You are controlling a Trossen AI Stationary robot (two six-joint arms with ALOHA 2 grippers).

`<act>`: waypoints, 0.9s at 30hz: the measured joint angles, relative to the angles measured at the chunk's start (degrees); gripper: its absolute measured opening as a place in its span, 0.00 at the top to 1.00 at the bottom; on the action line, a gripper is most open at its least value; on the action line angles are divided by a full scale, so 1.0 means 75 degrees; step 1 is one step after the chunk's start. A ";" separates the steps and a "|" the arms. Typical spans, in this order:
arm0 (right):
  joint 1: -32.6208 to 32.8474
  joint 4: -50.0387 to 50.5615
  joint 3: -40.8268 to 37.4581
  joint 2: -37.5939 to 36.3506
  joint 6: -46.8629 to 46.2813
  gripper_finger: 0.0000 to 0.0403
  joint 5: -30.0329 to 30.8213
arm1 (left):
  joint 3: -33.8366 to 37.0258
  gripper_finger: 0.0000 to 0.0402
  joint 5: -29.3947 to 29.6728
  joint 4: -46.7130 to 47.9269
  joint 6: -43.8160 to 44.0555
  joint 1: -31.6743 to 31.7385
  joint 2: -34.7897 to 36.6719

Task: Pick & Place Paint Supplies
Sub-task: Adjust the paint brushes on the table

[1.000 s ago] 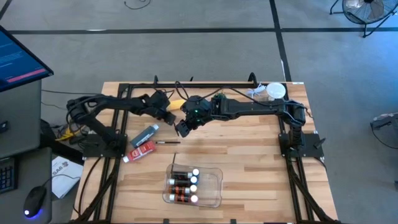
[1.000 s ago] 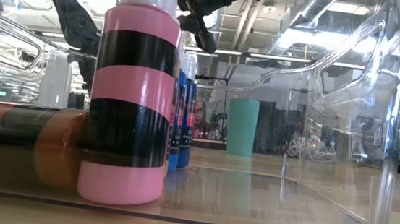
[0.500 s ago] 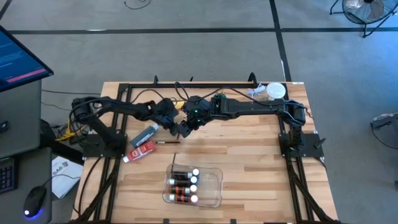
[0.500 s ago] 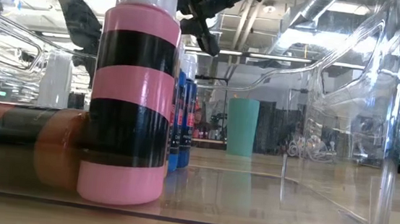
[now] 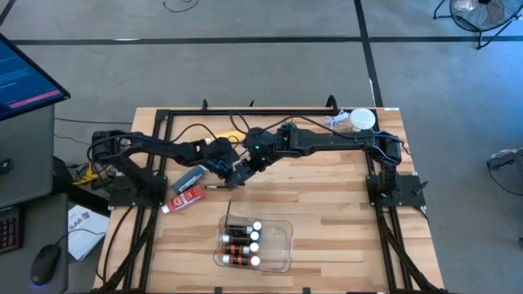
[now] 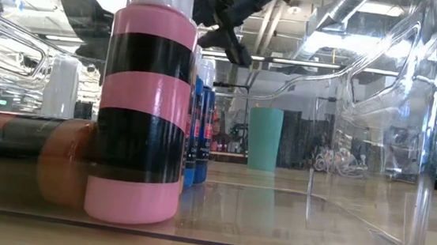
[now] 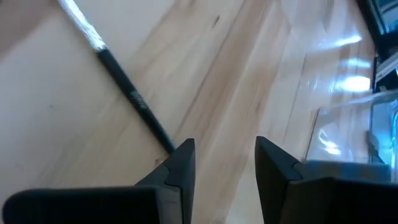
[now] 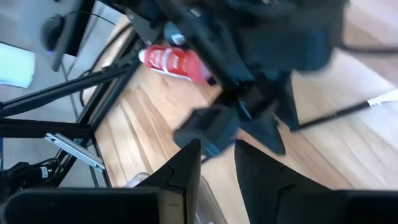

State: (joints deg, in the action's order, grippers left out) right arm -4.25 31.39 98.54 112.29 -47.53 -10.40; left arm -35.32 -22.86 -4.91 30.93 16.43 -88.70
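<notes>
clear tray point(image 5: 282, 245), near desk edge: about 8 bottles point(image 5: 241, 242) already inside. desk point(image 5: 327, 212), mid: 1 thin paint brush point(image 7: 127, 96) lying flat; red tube point(image 5: 186, 198) and grey tube point(image 5: 190, 176) just beside it. left claw point(image 7: 224, 163): released, fingers parted and empty, poised over the brush's dark end. advice: straddle the handle squarely, descend until fingertips meet wood, then clench. right claw point(image 8: 214, 165): parted, empty, hovering close above.
</notes>
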 joint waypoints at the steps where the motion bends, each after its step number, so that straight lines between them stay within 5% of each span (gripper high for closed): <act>1: 0.0000 0.0119 -0.0003 -0.0002 -0.0102 0.77 0.0002 | 0.0001 0.77 0.0070 0.0002 0.0025 0.0012 0.0092; 10: 0.0015 0.1472 -0.0009 0.0049 -0.1719 0.77 0.0033 | 0.0007 0.77 0.0366 0.0819 0.0137 0.0254 0.1663; 22: -0.0236 0.0770 0.0048 0.0796 -0.3349 0.77 0.0962 | 0.0008 0.77 0.0933 0.1739 0.0334 0.0408 0.4187; 27: -0.0470 0.0566 -0.0010 0.1385 -0.3590 0.77 0.0143 | 0.0008 0.77 0.1068 0.1778 0.0368 0.0393 0.4866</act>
State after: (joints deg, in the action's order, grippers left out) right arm -7.78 35.64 98.47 122.68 -74.46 -9.32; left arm -35.26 -14.85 8.43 33.69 19.38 -52.20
